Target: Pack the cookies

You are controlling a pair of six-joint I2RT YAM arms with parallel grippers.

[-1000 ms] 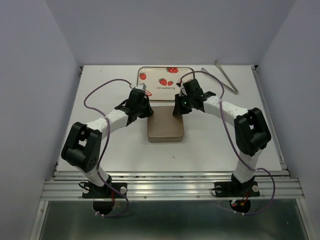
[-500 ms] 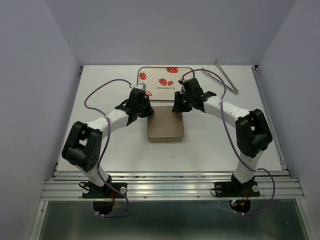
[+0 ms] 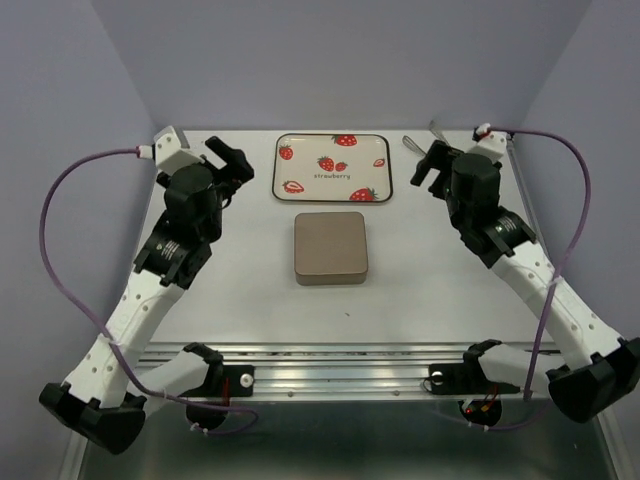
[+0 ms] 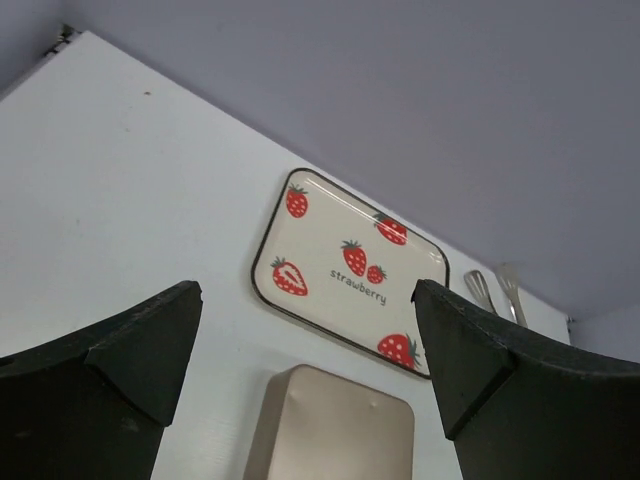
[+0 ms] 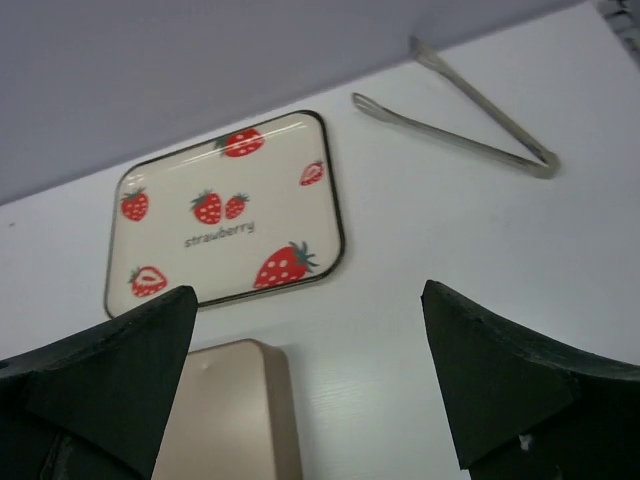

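— Surface, from the near edge?

— A metal rail (image 3: 340, 372) runs along the front, then a white bench (image 3: 240, 290). Both arms stand raised at the sides. The left fingers (image 4: 120, 370) and the right fingers (image 5: 110, 370) are spread wide and hold nothing.

— Containers?

— A tan square box (image 3: 331, 247) sits mid-bench with its lid on, so its contents are hidden. The cookies cannot be seen in any view. Just beyond the box, and apart from it, lies a cream rectangular tray (image 3: 308, 170) with a dark rim.

— Markings?

— The tray is printed with red strawberries and the word "strawberry". Metal tongs (image 5: 450, 136) lie towards the far right corner. Pale lilac walls (image 3: 340, 60) close three sides.
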